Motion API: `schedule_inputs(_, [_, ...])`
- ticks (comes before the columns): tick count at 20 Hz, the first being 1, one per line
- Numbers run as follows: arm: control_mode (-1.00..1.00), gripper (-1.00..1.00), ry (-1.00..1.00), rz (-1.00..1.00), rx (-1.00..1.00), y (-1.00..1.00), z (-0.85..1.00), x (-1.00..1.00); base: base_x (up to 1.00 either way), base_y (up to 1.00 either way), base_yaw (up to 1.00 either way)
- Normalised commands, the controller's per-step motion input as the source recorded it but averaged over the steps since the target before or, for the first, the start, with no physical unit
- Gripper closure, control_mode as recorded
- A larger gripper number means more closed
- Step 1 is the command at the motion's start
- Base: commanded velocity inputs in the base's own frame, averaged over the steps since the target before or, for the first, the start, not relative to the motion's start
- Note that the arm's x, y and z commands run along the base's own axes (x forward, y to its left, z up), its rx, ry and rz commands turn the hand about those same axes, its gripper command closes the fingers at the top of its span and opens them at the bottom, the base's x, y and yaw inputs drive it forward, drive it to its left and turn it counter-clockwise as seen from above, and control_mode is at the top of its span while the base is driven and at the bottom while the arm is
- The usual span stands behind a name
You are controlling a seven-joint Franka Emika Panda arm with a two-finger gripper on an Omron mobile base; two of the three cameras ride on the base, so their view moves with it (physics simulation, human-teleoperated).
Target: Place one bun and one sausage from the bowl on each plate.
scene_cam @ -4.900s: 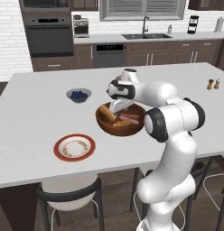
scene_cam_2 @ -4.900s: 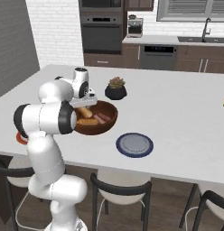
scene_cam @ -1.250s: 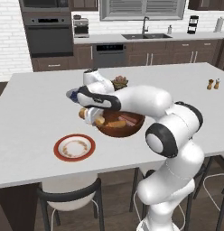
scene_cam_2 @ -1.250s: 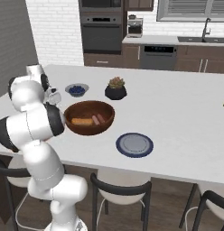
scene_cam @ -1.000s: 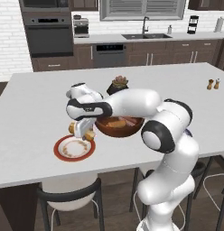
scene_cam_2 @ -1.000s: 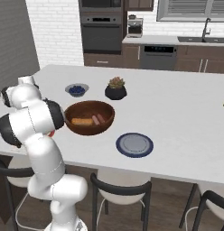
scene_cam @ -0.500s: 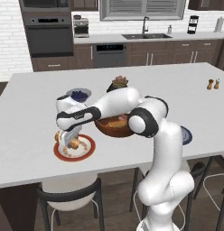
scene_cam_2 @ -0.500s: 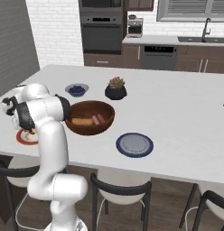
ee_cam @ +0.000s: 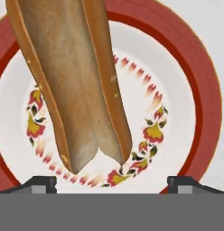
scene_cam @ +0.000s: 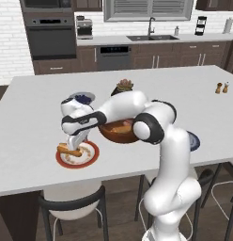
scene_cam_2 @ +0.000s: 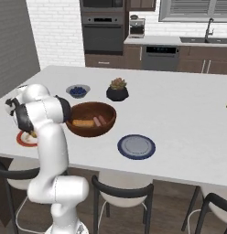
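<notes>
The gripper [scene_cam: 73, 144] hangs low over the red-rimmed plate [scene_cam: 92, 157] at the near left of the counter, and a bun [scene_cam: 69, 151] lies right under it. In the hand view the bun [ee_cam: 73, 85] runs up between the two finger tips, which stand wide at the bottom corners and seem clear of its sides; so the gripper looks released, though whether the bun already rests on the plate [ee_cam: 186, 108] or sits just above it cannot be told.

The step in hand is judged to be setting the first bun on this plate. If it has landed, the next move calls for lifting straight up without nudging it, then swinging back to the wooden bowl [scene_cam_2: 91, 130], where the other bun [scene_cam_2: 82, 123] and two sausages [scene_cam_2: 99, 120] lie side by side. A sausage should come to this plate beside the bun; the blue plate [scene_cam_2: 136, 146], just past the bowl, has nothing on it yet.
</notes>
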Motion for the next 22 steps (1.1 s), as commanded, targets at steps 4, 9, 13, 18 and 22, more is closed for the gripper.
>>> schedule_inputs(4, [-1.00,-1.00,-0.14,0.00,0.12,-0.95,0.68,-0.26,0.00,0.00,0.00])
schedule_inputs(9, [-1.00,-1.00,-0.18,0.00,0.17,-1.00,1.00,-0.35,0.00,0.00,0.00])
schedule_inputs(13, [-1.00,-1.00,0.00,-0.24,0.05,-1.00,0.63,-0.03,0.00,0.00,0.00])
schedule_inputs(18, [-1.00,-1.00,0.09,-0.44,0.00,-1.00,0.21,0.23,0.00,0.00,0.00])
schedule_inputs(22, [-1.00,-1.00,0.15,-0.34,0.00,-1.00,0.24,0.82,0.00,0.00,0.00])
